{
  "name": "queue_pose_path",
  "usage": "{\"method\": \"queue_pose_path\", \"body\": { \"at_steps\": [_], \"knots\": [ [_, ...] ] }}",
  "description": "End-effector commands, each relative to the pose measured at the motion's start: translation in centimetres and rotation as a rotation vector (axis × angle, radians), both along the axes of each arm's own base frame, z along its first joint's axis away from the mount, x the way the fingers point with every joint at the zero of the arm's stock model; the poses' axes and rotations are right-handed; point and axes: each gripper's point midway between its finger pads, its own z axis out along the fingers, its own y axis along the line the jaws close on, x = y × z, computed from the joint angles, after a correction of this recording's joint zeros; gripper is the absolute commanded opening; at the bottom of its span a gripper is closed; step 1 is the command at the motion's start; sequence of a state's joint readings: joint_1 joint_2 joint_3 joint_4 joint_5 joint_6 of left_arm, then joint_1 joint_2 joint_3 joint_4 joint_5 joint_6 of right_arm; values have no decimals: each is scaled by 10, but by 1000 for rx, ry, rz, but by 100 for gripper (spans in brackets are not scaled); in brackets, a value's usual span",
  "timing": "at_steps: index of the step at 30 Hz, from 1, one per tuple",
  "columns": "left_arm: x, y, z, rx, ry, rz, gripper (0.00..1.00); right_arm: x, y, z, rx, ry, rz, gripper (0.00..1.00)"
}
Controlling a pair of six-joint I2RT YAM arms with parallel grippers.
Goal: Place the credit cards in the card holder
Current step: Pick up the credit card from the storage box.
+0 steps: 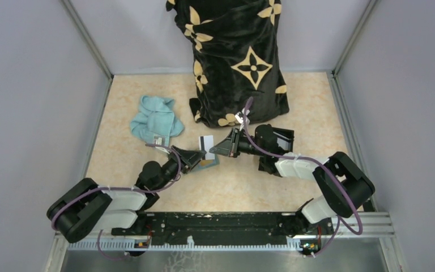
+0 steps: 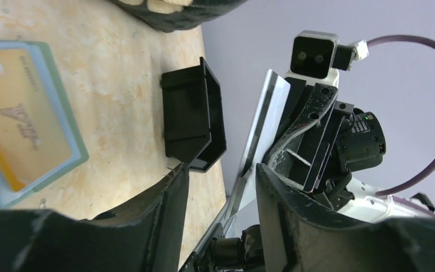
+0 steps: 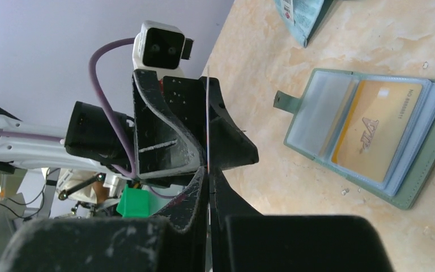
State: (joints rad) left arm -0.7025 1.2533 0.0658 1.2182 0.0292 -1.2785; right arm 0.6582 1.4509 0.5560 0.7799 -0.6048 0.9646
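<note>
A pale credit card (image 1: 206, 141) with a dark stripe stands on edge above the table, and my right gripper (image 3: 208, 170) is shut on it. In the right wrist view it shows edge-on as a thin line (image 3: 208, 107). My left gripper (image 2: 221, 170) is open, with one finger on each side of the same card (image 2: 267, 116). The sage-green card holder (image 3: 425, 182) lies open flat on the table just below both grippers. A tan-orange credit card (image 3: 376, 127) sits in one of its clear slots. From the left wrist the card holder (image 2: 62, 107) shows at the left edge.
A black square box (image 2: 192, 113) lies on the table behind my right arm (image 1: 294, 167). A light blue cloth (image 1: 153, 119) is crumpled at the back left. A black fabric with gold flowers (image 1: 238, 62) stands at the back. Grey walls close both sides.
</note>
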Motion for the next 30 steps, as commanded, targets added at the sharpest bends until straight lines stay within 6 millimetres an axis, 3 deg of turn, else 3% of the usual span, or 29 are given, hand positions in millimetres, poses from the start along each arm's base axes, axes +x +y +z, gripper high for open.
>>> {"method": "queue_pose_path", "body": {
  "at_steps": [1, 6, 7, 11, 20, 25, 30],
  "knots": [
    [6, 23, -9, 33, 30, 123, 58, 5, 10, 27, 5, -107, 38, 0],
    [14, 53, -30, 166, 112, 274, 64, 16, 15, 7, -120, -72, 46, 0],
    [13, 61, -40, 215, 144, 301, 64, 19, 16, 3, -147, -61, 45, 0],
    [13, 79, -50, 293, 177, 374, 58, 35, 21, -20, -266, -21, 39, 0],
    [14, 82, -79, 468, 273, 372, 40, 48, 35, -71, -460, 35, 58, 0],
    [13, 86, -89, 510, 308, 380, 32, 50, 40, -86, -500, 49, 70, 0],
    [11, 91, -97, 537, 333, 392, 31, 49, 44, -95, -506, 62, 79, 0]
  ]
}}
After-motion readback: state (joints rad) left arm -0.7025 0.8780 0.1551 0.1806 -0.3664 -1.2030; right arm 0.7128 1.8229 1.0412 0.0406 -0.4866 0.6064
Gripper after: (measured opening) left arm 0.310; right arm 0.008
